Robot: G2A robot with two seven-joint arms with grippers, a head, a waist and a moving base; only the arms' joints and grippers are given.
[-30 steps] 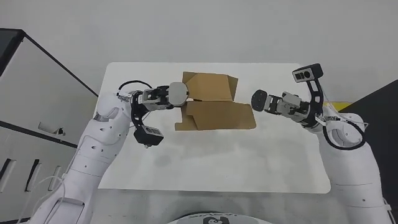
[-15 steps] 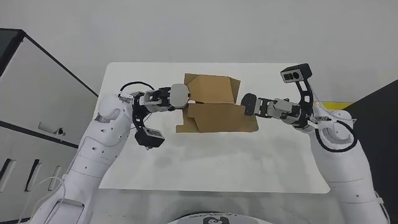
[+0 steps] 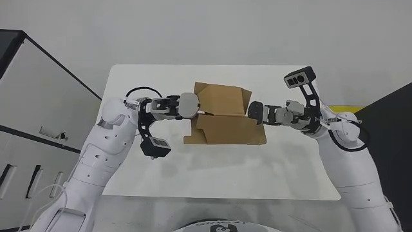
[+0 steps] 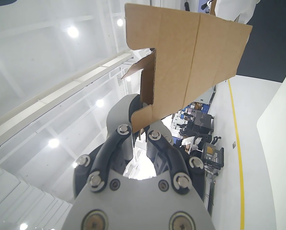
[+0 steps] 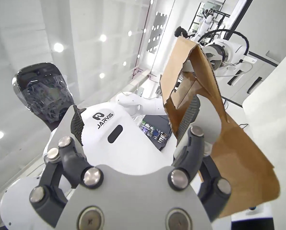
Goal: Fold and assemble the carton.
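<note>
Fingers of the left gripper (image 4: pixel 140 120) are pinched onto a notched flap at the left end of the carton (image 3: pixel 222 113). The right gripper (image 5: pixel 133 118) is spread wide at the right end, one finger apparently tucked inside the open mouth. The carton sits half-opened between them over the middle of the table (image 3: pixel 290 174) (touching it or not, I cannot tell). It is probably light corrugated board, stiff across panels and hinging at creases, so it is best held by panel edges near a crease.
</note>
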